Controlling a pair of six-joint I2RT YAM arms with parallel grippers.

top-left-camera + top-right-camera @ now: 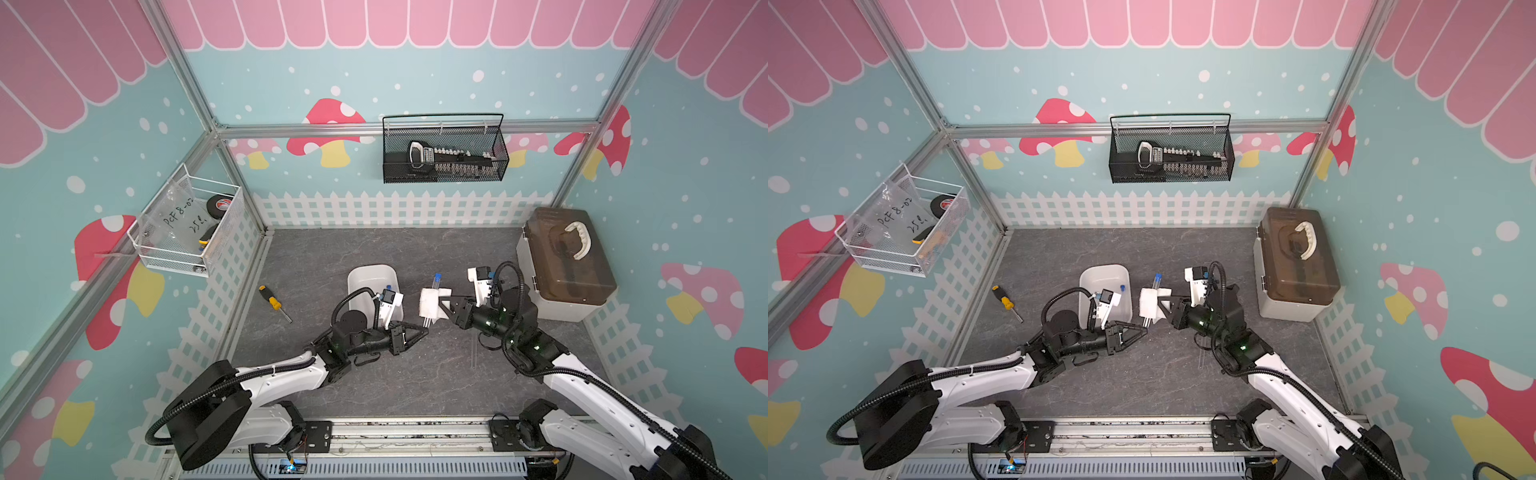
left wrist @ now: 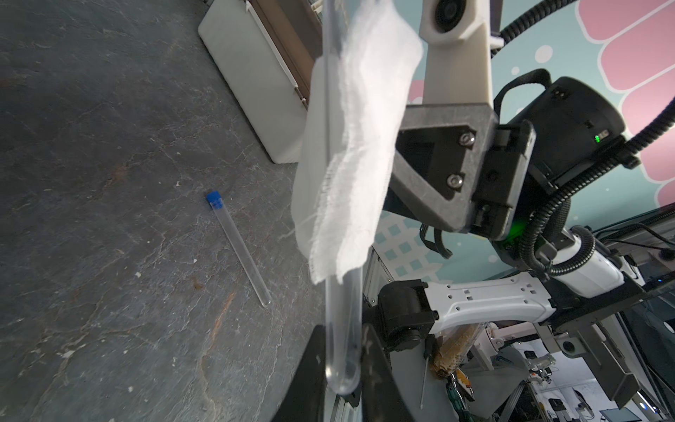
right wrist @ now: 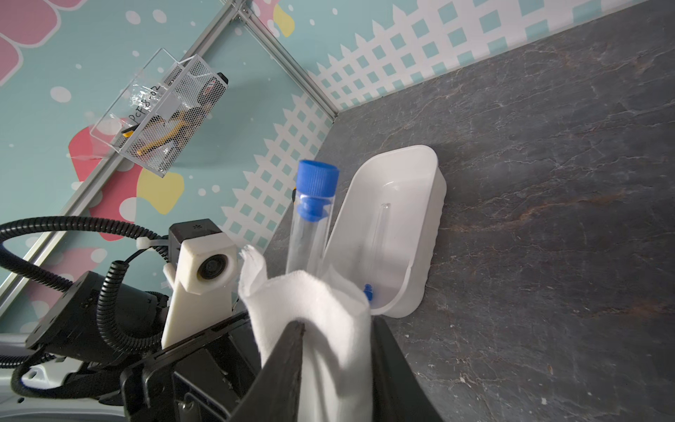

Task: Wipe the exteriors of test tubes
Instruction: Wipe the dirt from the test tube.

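Item: capped test tube point(image 3: 310, 226), raised above the tabletop point(image 1: 415, 257), just beside the white tray point(image 1: 365, 276).
Left tool point(image 2: 343, 350) pinched tight on its rounded base. Right tool point(image 3: 338, 323), jaws somewhat apart, grips the white cloth point(image 3: 328, 303) folded round the tube. Second test tube point(image 2: 241, 252) lies loose on the tabletop; third test tube point(image 3: 378, 234) lies in the tray.

Test tubes point(image 3: 310, 234) — clear, blue caps. Cloth point(image 1: 430, 306): plain white. Tray point(image 1: 365, 274): white. Screwdriver point(image 1: 271, 298): handle yellow and black. Table point(image 1: 415, 374): dark grey, pale marble-like veining. Toolbox point(image 1: 569, 270) — translucent brown lid, white base. Mesh basket point(image 1: 449, 172): black. Wire basket point(image 1: 226, 228): white. Walls point(image 1: 415, 83): teal, white dots, red-and-white mushrooms with yellow stems, pink scallops, white picket-fence print.
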